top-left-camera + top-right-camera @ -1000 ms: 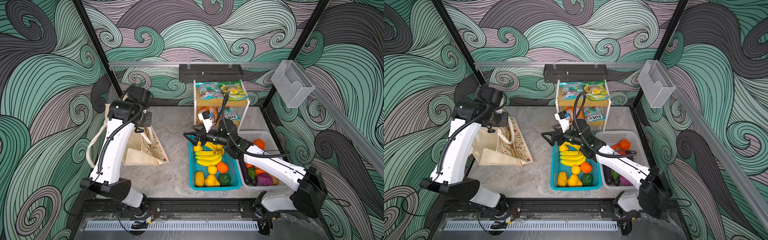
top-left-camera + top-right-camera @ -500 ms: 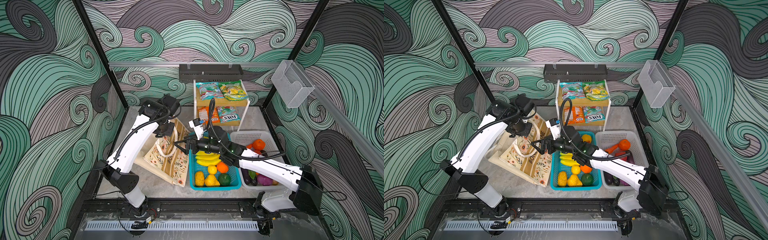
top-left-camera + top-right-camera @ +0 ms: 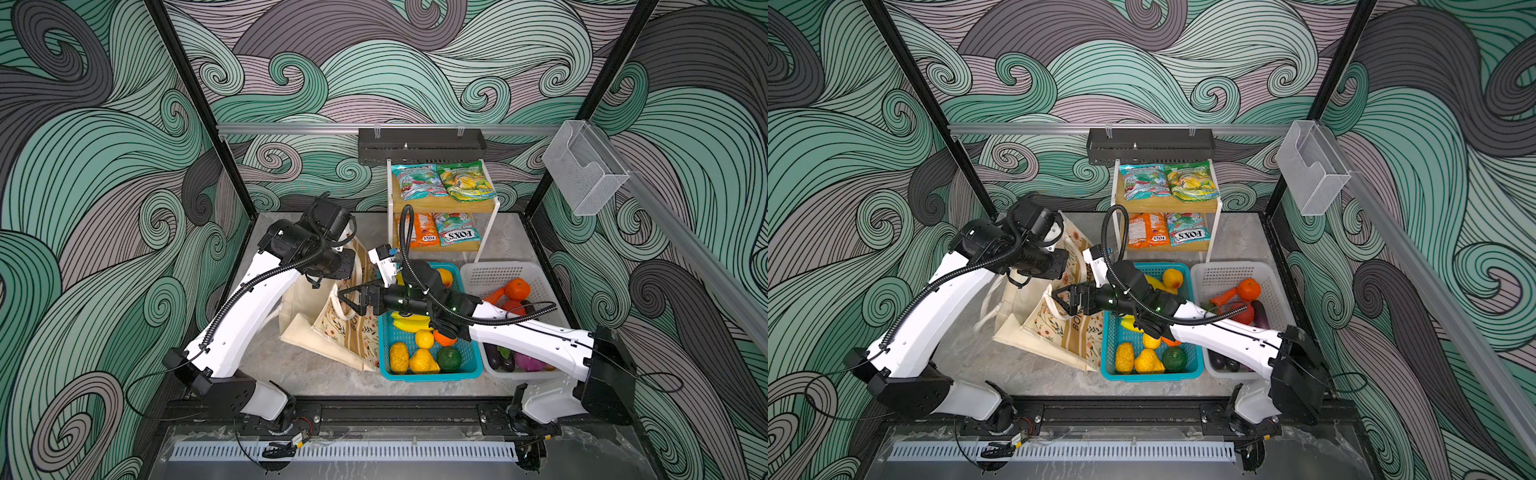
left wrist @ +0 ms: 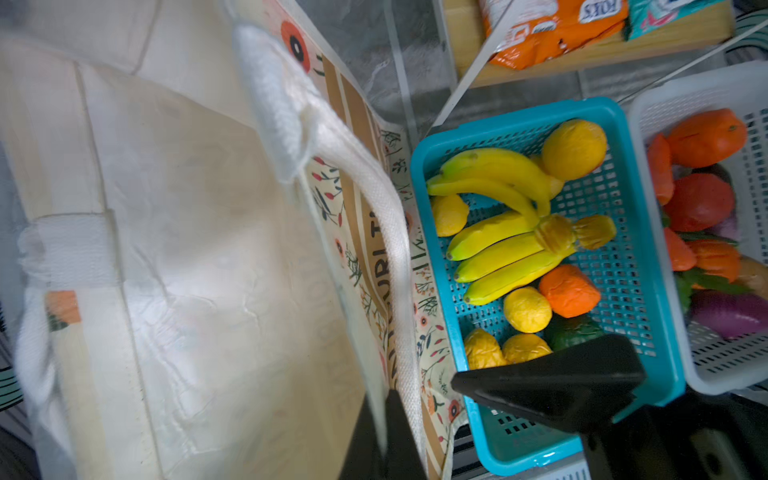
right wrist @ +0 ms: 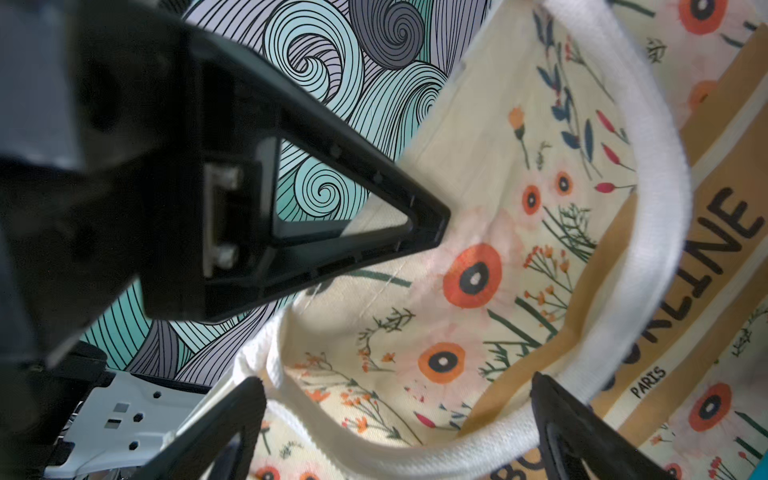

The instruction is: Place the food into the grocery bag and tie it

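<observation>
Wave-patterned teal and grey walls close in a grey marbled tabletop (image 3: pixel 299 374). Nearest, low in the frame, fruit fills a teal plastic basket (image 3: pixel 432 376) and vegetables fill a white plastic basket (image 3: pixel 494 274) to its right. All the food sits in these or further back.

Just left of the teal basket, at the centre of both top views, slumps the grocery bag (image 3: pixel 332 328), a cream canvas tote with floral print and a tan lettered band. It touches the basket wall. A second ago it hung at the far left of the tabletop, well apart from the baskets; the left arm has carried it across.

The left hand (image 4: pixel 384 432) is clamped narrow on the bag's rim. The right hand (image 3: pixel 348 300) hovered above the yellow banana bunch (image 4: pixel 498 249) then. It has since swung left to the bag and stands at its widest, empty, with the thick white rope handle (image 5: pixel 648 199) looping between its fingers. Probably it will grip the near side to spread the mouth; no food shows inside.

Farthest back, glossy snack packets (image 3: pixel 465 185) lie on the two-tier wooden shelf (image 3: pixel 440 205).
</observation>
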